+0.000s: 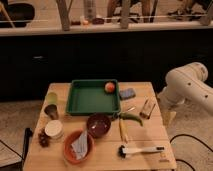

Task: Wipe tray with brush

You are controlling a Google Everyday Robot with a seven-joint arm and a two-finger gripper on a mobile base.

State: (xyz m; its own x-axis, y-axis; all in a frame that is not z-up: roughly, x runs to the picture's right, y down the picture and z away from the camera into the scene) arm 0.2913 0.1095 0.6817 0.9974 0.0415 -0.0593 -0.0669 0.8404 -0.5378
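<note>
wood table (150, 136) w/ tray (91, 98), brush (140, 149) near front; gripper (167, 115) by right edge, open/shut unclear

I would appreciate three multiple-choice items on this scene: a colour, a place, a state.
1. The tray is: A green, B blue, C white.
2. The brush lies: A in the tray, B on the table before the tray, C on the floor.
3. The end effector is: A gripping the brush, B in the tray, C right of the table, off the brush.
Answers: 1A, green rim; 2B, it lies near the front edge; 3C, the arm hangs beside the table.
</note>
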